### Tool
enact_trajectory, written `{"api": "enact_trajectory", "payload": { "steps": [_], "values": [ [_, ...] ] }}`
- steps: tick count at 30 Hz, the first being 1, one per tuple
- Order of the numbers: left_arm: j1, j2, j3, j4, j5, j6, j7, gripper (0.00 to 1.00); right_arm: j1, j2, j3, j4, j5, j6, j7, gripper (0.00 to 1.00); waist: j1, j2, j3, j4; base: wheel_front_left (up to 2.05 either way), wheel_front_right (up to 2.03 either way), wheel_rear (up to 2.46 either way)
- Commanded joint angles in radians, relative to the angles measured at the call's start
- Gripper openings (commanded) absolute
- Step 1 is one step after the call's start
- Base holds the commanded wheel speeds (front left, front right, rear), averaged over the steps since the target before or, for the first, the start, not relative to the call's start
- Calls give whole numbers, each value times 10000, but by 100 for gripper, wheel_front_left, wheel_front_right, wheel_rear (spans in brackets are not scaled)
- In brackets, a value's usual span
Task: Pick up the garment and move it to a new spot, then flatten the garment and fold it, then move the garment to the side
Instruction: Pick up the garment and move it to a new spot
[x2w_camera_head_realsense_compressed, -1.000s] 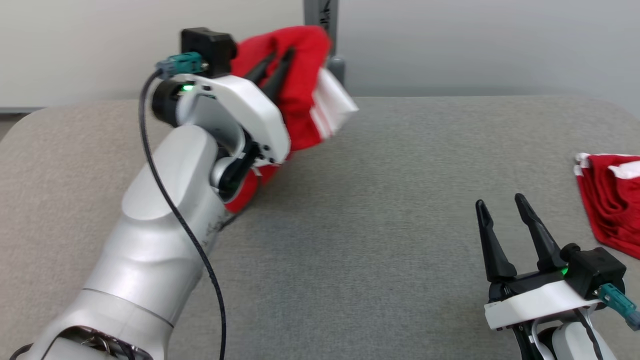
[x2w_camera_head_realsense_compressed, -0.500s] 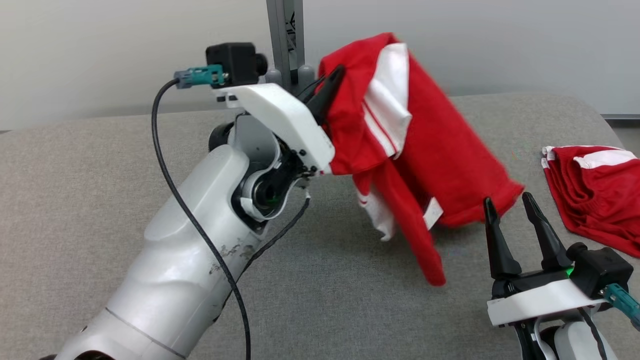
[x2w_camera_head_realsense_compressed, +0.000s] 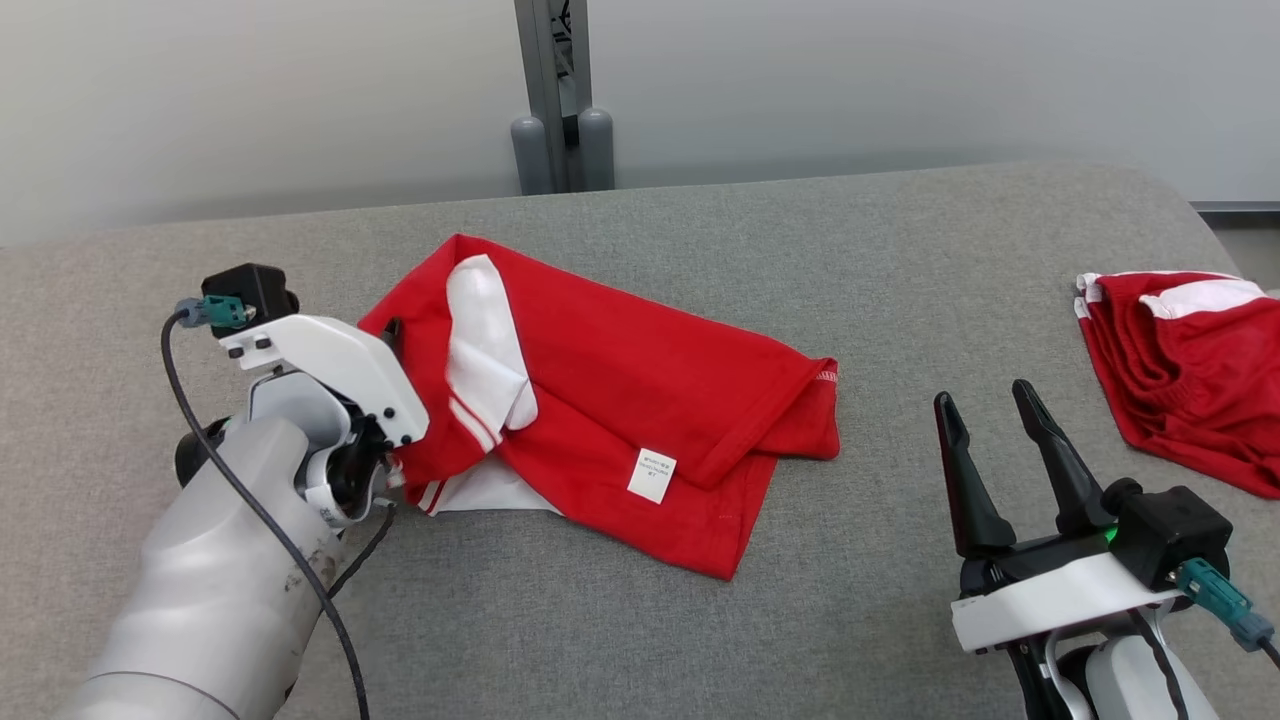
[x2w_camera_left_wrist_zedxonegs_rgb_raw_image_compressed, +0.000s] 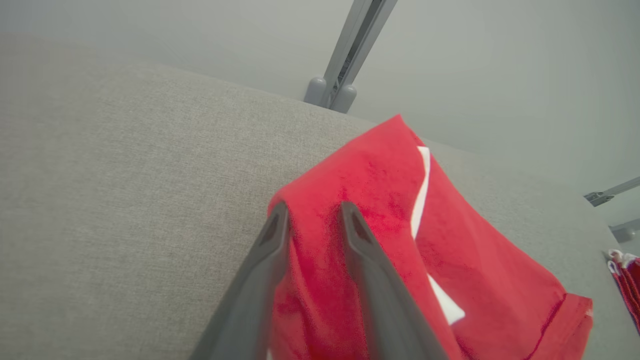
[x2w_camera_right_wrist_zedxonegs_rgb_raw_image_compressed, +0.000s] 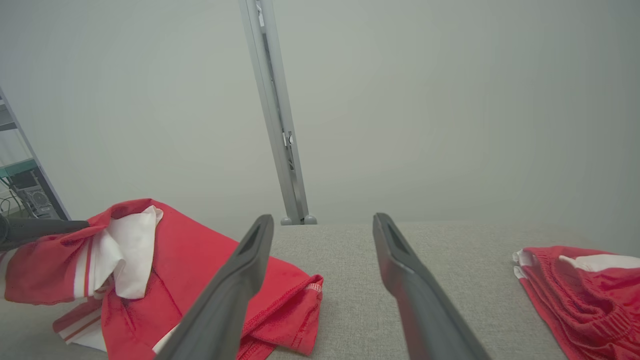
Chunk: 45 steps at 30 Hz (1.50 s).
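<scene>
The garment, red with white panels and a small white label, lies crumpled on the grey table, left of centre. Its left corner is raised where my left gripper meets it. In the left wrist view the two fingers stand slightly apart, with red cloth between and over them. My right gripper hovers open and empty near the front right, a little right of the garment's hem. In the right wrist view the garment lies to the left of its spread fingers.
A second red and white garment lies bunched at the table's right edge. A grey post rises behind the table's far edge in front of a plain wall. Bare grey table stretches between the two garments.
My left arm has swung down and back, and the garment that hung in the air now lies on the table. The left fingers have parted a little. The right gripper has stayed put.
</scene>
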<state>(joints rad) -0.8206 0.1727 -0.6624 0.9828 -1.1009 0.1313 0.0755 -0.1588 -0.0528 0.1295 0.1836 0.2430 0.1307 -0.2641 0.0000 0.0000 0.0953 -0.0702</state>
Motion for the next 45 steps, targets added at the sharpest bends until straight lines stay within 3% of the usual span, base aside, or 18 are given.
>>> {"api": "enact_trajectory", "payload": {
  "steps": [1,10,18,23,24,27,34,41,45],
  "values": [
    [26,64,-69,285,187,-56,-202,100,-51,-69,-19,56,-27,2,-14,100,0,0,-53,14,0,0,0],
    [-567,124,-284,1488,782,-290,-1927,100,245,-135,44,33,7,2,-14,100,0,0,-353,262,0,0,0],
    [-927,324,-441,1091,1669,-733,-3374,100,416,-277,-49,-123,-302,2,-14,100,0,0,-836,817,0,0,0],
    [282,1004,880,-1589,3384,204,-3392,100,419,-308,-239,-182,-461,2,-14,100,0,0,-960,1270,0,0,0],
    [1046,1137,1549,-2901,4071,386,-3399,100,449,-333,-292,-203,-524,2,-15,100,0,0,-1024,1411,0,0,0],
    [2654,1202,2385,-4709,5181,533,-3399,100,517,-330,-363,-248,-582,2,-15,100,0,0,-1115,1551,0,0,0],
    [6010,514,3626,-7362,7158,574,-3401,100,701,-460,-216,-293,-755,2,-14,100,0,0,-1227,1702,0,0,0],
    [7915,-764,5039,-8321,8176,256,-3402,100,939,-442,-298,-237,-727,2,-15,100,0,0,-1304,1739,0,0,0],
    [8351,-1090,5446,-8380,8693,16,-3402,100,1053,-408,-178,-163,-705,2,-15,100,0,0,-1326,1772,0,0,0]
  ]
}}
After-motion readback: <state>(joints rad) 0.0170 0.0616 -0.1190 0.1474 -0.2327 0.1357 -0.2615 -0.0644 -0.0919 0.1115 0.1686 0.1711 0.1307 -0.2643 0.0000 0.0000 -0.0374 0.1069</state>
